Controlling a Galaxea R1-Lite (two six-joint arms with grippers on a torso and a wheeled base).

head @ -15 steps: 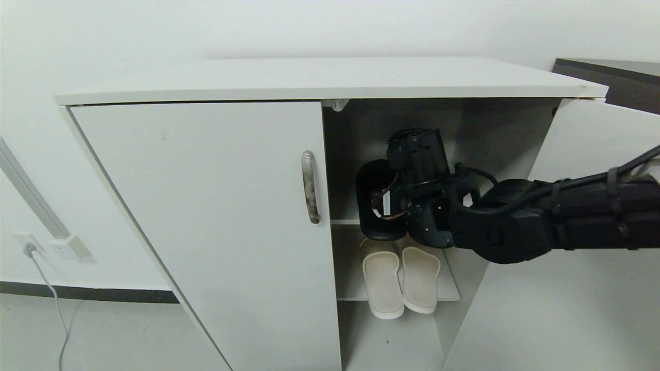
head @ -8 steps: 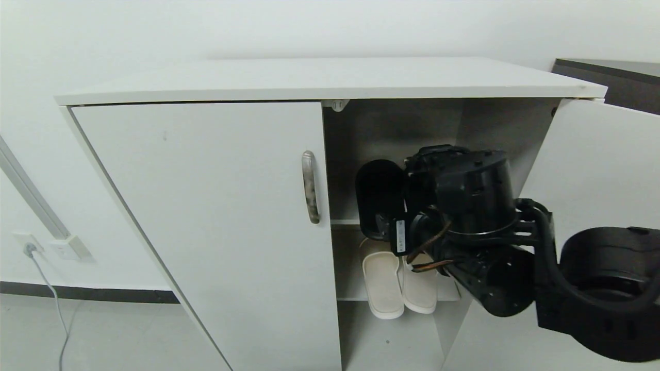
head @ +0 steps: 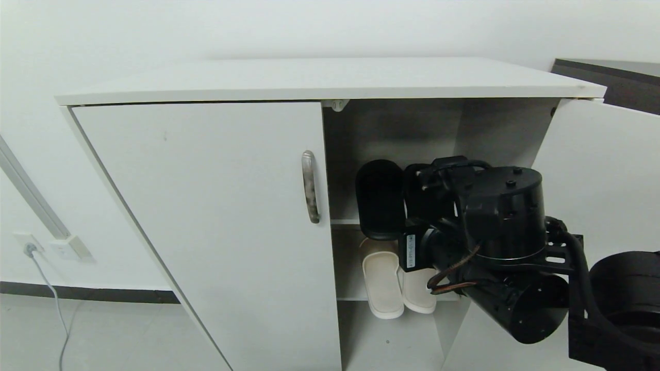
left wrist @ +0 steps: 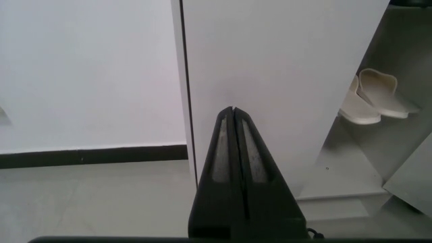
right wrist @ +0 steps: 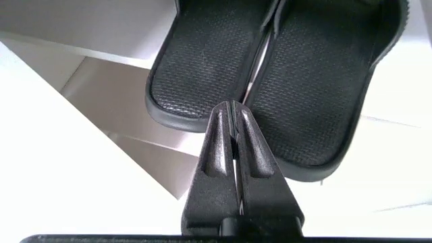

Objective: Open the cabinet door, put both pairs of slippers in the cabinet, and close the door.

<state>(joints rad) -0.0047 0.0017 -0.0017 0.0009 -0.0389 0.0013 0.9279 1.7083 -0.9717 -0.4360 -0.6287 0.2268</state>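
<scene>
A pair of black slippers (head: 380, 198) (right wrist: 270, 74) lies side by side on the cabinet's upper shelf, heels facing out. The white slippers (head: 384, 283) (left wrist: 374, 98) rest on the lower shelf, heels overhanging its front edge. My right gripper (right wrist: 233, 106) is shut on the inner edges of the two black slippers; its wrist (head: 497, 216) hangs before the open right half of the cabinet (head: 330, 77). My left gripper (left wrist: 233, 111) is shut with nothing in it, low down, facing the closed left door (left wrist: 270, 61).
The right door (head: 593, 170) stands swung open to the right. The left door (head: 206, 206) is closed, with a metal handle (head: 309, 186). A wall socket with a cable (head: 28, 250) sits low on the left wall. Bare floor lies in front of the cabinet.
My right arm has drawn back out of the cabinet. The black slippers stay on the upper shelf. The white slippers have not moved.
</scene>
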